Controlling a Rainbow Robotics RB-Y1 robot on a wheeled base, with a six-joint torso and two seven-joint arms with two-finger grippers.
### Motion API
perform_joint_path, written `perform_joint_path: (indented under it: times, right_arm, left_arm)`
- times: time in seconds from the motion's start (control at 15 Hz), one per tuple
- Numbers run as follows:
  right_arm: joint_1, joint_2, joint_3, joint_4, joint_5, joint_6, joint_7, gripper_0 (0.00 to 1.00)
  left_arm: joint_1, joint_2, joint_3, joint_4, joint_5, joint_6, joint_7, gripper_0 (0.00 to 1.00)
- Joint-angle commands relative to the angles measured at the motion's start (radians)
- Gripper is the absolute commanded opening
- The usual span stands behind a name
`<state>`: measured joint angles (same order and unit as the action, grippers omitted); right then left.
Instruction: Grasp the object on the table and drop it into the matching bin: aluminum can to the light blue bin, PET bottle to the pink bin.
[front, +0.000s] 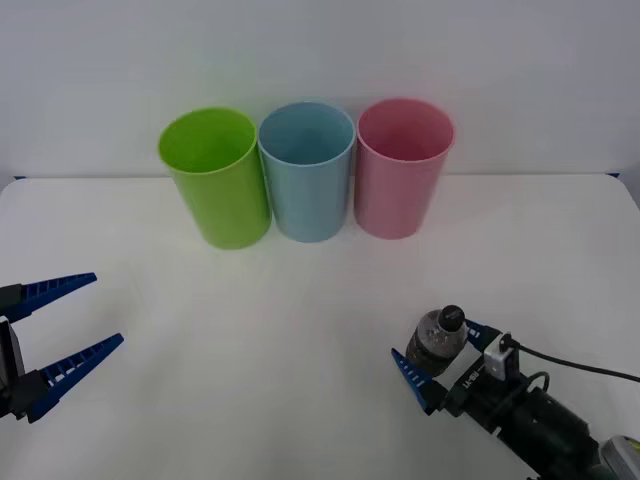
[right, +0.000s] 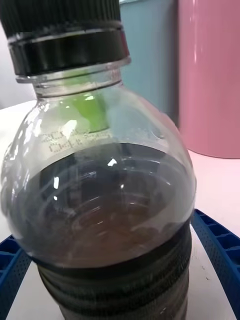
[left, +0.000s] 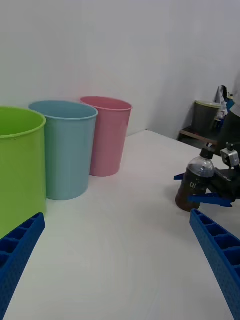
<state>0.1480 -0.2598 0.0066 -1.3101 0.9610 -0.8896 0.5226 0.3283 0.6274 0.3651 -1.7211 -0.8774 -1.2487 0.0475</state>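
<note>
The PET bottle (front: 437, 340) stands upright on the white counter (front: 300, 330) at the near right, between the blue fingers of the right pincer (front: 437, 362), which sit wide apart at its sides. At the near left, the left pincer (front: 70, 335) hangs wide apart. The pink bin (front: 402, 167) stands far off, rightmost beside the light blue bin (front: 307, 170) and lime green bin (front: 215, 176).
</note>
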Motion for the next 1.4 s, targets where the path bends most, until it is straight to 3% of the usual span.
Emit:
perform_joint_path:
  times: [0.07,0.2,0.27,0.33,1.2,1.4]
  right_arm:
    - [-0.001,-0.001,0.000,0.000,-0.005,0.000,0.002,1.00]
    - [0.001,-0.001,-0.002,0.000,-0.005,-0.002,0.007,1.00]
    - [0.001,-0.001,-0.002,0.000,-0.010,-0.002,0.008,0.34]
    - [-0.001,-0.001,-0.002,0.000,-0.015,-0.002,0.013,0.00]
    - [0.005,-0.001,-0.025,-0.004,-0.042,-0.049,0.056,0.00]
    - [0.016,-0.029,-0.040,-0.098,-0.044,-0.060,0.033,0.00]
  left_arm:
    - [0.000,0.000,0.000,0.000,0.000,0.000,0.000,1.00]
    - [0.000,0.000,0.000,0.000,0.000,0.000,0.000,1.00]
    - [0.000,0.000,0.000,0.000,0.000,0.000,0.000,1.00]
    - [0.000,0.000,0.000,0.000,0.000,0.000,0.000,1.00]
    - [0.000,0.000,0.000,0.000,0.000,0.000,0.000,1.00]
    - [0.000,0.000,0.000,0.000,0.000,0.000,0.000,1.00]
